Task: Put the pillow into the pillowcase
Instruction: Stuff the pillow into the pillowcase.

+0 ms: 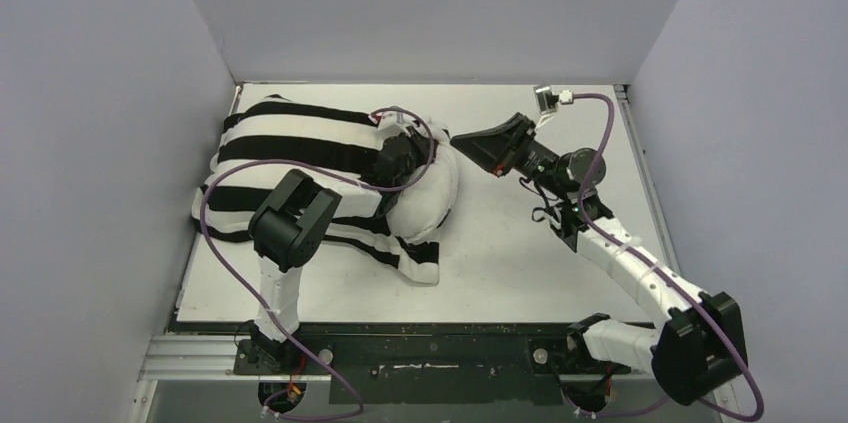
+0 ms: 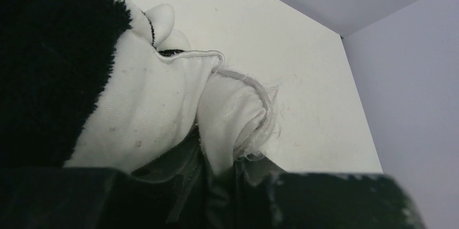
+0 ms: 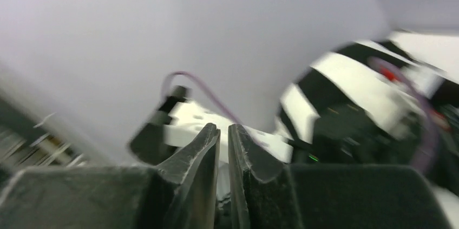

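Left of the left gripper (image 2: 219, 180), the striped pillowcase (image 1: 290, 128) lies bunched over most of the pillow (image 1: 432, 198). The pillow's bare white end bulges out just below and right of that gripper on the table (image 1: 520, 263). The gripper's fingers are pinched on a fold of the pillow's white fabric, with a frayed seam curling above them. Just right of the pillow's end, the right gripper (image 1: 458, 142) points its tips toward the pillow, jaws nearly together with only a thin slit between them and nothing in it.
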`<state>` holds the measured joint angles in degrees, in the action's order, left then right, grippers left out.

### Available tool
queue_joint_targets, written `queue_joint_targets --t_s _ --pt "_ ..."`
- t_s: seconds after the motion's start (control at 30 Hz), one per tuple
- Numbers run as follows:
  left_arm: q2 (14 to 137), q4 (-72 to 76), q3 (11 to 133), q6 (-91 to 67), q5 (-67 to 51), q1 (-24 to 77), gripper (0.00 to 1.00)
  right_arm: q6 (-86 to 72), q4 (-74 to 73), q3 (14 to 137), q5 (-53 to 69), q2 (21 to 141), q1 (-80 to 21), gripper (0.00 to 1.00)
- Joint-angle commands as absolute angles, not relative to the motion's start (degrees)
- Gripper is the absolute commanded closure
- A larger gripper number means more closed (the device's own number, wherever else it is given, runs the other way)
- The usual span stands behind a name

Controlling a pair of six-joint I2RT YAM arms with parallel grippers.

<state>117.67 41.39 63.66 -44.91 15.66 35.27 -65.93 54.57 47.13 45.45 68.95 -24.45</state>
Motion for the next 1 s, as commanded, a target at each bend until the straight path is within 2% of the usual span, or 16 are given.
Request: queue_joint_targets --t_s 0.0,0.1,0.33,0.47,0.6,0.7,0.97 --pt "115.15 29.72 58.86 -44.49 6.94 34.01 0.77 -43.57 17.39 42.08 28.42 60.77 -23.07 0.82" --pt "109.23 28.26 61.68 -41.83 0.70 34.21 0.58 -42.02 13.29 37.64 23.27 55.70 -20.93 0.77" --pt "98.03 9.58 73.36 -28.97 -3.56 37.76 0.32 -43.29 8.42 32.15 15.30 52.55 -18.36 0.50" --pt "93.09 -1.56 75.03 -19.70 3.44 42.67 0.29 -43.61 7.46 29.84 13.73 50.78 -17.17 0.39" --pt "91.49 -13.31 76.61 -10.41 18.39 50.64 0.27 -43.39 4.13 29.40 11.01 49.47 -15.73 0.13" --pt "93.61 -16.89 76.89 -7.42 27.08 54.95 0.26 -44.87 1.55 29.44 8.32 48.97 -14.48 0.01" --pt "109.44 -22.19 81.04 -4.13 41.86 55.98 0.23 -46.05 0.18 28.61 9.61 47.04 -11.18 0.00"
